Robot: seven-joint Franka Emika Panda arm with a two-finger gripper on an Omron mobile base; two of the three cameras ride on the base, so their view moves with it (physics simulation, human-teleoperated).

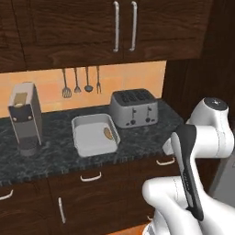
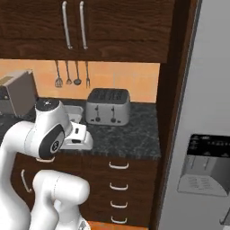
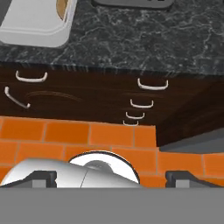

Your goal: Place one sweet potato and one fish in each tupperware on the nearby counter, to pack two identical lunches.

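I see the table [image 1: 55, 156] w/ a white tub [image 1: 94, 134] sitting between coffee maker [image 1: 25, 117] and toaster [image 1: 133, 108]. One sweet potato [image 1: 108, 133] lies inside the tub, by its right wall. Hand cam looks down past the table front edge at orange floor tiles [image 3: 109, 133]; tub corner [image 3: 37, 26] w/ potato edge shows top left. Fingers [image 3: 43, 178] spread wide, both tips at frame bottom, nothing between them. Fridge [image 2: 202, 134] stands right of the table.
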